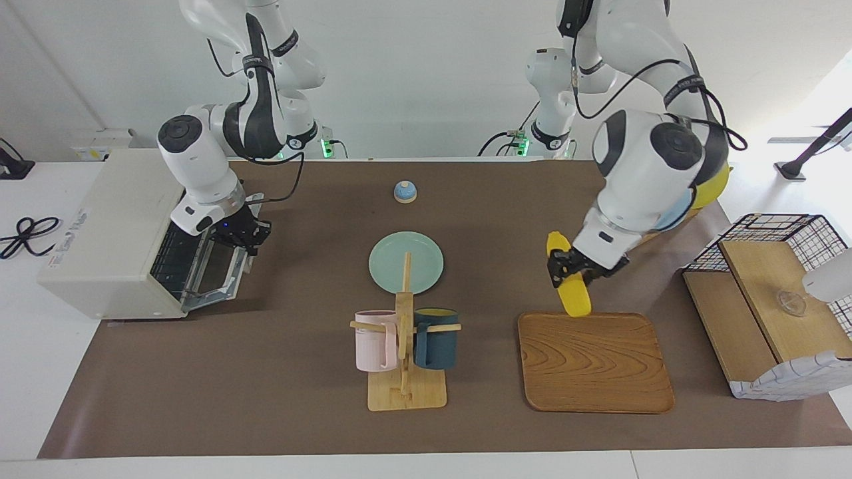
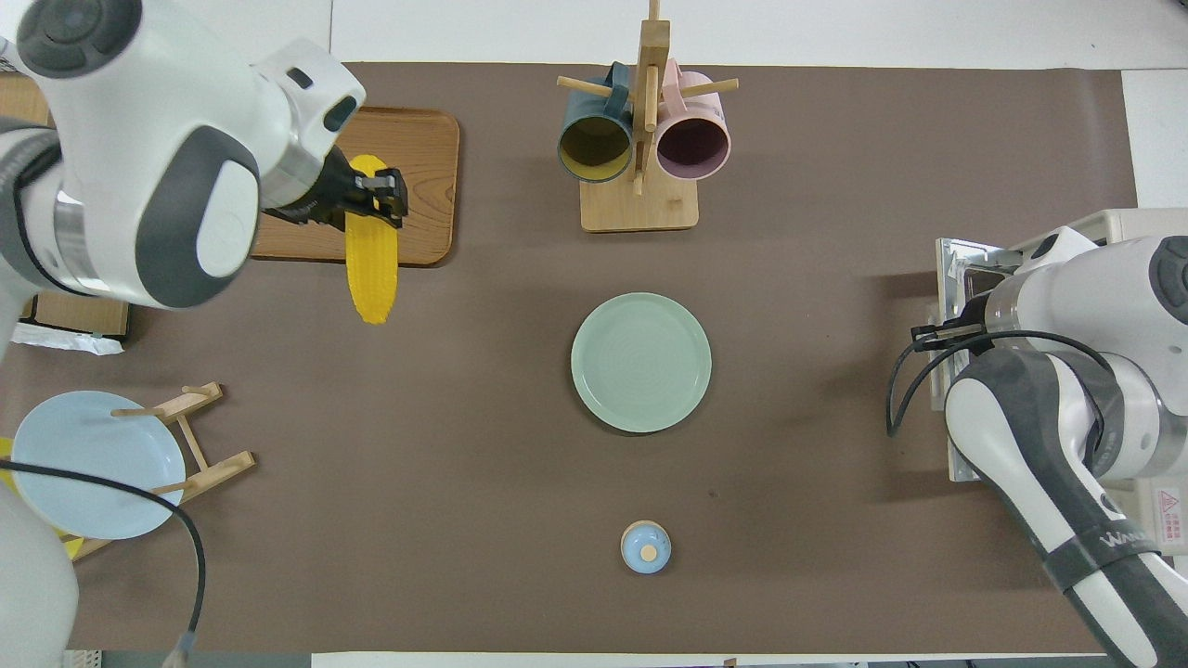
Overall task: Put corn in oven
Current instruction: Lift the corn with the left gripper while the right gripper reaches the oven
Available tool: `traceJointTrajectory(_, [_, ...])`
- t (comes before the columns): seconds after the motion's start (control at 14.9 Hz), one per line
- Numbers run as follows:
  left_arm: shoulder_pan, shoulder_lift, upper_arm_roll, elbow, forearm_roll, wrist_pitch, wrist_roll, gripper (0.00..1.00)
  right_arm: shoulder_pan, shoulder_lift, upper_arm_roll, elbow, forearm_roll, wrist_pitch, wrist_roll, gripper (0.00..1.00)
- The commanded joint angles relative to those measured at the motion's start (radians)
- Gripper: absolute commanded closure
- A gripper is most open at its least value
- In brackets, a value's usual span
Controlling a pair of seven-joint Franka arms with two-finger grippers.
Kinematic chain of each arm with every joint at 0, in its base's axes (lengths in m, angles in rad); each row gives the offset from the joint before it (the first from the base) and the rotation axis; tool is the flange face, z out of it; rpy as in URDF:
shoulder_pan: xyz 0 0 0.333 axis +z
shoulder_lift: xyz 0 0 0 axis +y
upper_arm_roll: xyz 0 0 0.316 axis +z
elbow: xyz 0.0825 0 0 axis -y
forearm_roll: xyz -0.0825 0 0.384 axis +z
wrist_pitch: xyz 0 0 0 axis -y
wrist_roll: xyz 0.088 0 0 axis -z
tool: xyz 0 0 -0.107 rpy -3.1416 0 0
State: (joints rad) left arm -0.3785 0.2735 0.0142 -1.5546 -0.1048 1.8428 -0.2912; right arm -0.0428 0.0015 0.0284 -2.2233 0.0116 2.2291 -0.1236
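Observation:
The yellow corn (image 1: 576,299) is held tilted in my left gripper (image 1: 571,269), which is shut near its upper end, over the robot-side edge of the wooden tray (image 1: 592,362). In the overhead view the corn (image 2: 371,274) sticks out from the left gripper (image 2: 373,197) past the tray's edge. The cream-white oven (image 1: 113,226) stands at the right arm's end of the table with its glass door (image 1: 216,276) swung down and open. My right gripper (image 1: 243,233) is at the door's free upper edge. In the overhead view the right arm hides most of the oven (image 2: 1114,223).
A green plate (image 1: 406,263) lies mid-table, with a mug rack (image 1: 405,352) holding a pink and a dark blue mug farther from the robots. A small blue knobbed lid (image 1: 405,191) lies near the robots. A wire basket with wooden boards (image 1: 772,299) and a rack with a pale blue plate (image 2: 93,464) stand at the left arm's end.

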Motion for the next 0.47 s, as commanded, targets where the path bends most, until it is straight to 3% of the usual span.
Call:
traceJointTrajectory(0.0, [-0.152,-0.170,0.023,-0.296,-0.009,0.106,-0.092,1.00,-0.046,0.040,-0.035,-0.033,-0.055,0.084,-0.016,1.00])
traceJointTrajectory(0.2, [-0.288,-0.218,0.021,-0.438,-0.009,0.332,-0.247,1.00,-0.045,0.037,-0.033,-0.067,-0.055,0.119,-0.014,1.00])
traceJointTrajectory(0.4, [-0.393,-0.140,0.021,-0.420,-0.009,0.398,-0.319,1.00,-0.045,0.074,-0.031,-0.070,-0.053,0.145,-0.014,1.00])
